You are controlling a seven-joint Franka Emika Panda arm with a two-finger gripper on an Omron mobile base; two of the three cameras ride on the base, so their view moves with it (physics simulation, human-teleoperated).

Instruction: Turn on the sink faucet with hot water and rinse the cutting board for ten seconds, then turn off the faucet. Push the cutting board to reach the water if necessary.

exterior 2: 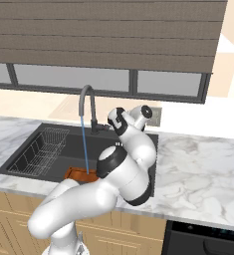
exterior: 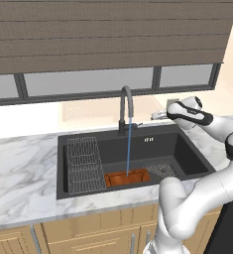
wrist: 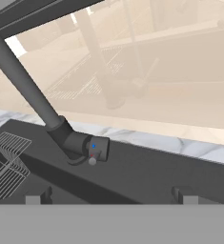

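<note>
The dark-grey gooseneck sink faucet [exterior: 125, 106] stands behind the black sink [exterior: 187, 149], and a thin blue stream of water [exterior: 128, 149] falls from its spout. The stream lands on the reddish-brown cutting board [exterior: 127, 177], which lies flat on the basin floor near the front wall. My gripper [exterior: 157, 115] hovers over the back rim, right of the faucet base and apart from it. In the hand view the faucet base with its small side lever [wrist: 92, 151] sits ahead of my gripper [wrist: 111, 196], which is open with nothing between the fingertips [wrist: 37, 198].
A grey wire rack [exterior: 83, 163] fills the basin's left part. A dark perforated drain plate [exterior: 161, 170] lies right of the board. Marble counter [exterior: 19, 173] surrounds the sink, with a window and blinds behind. My own arm blocks much of the basin in the right base view.
</note>
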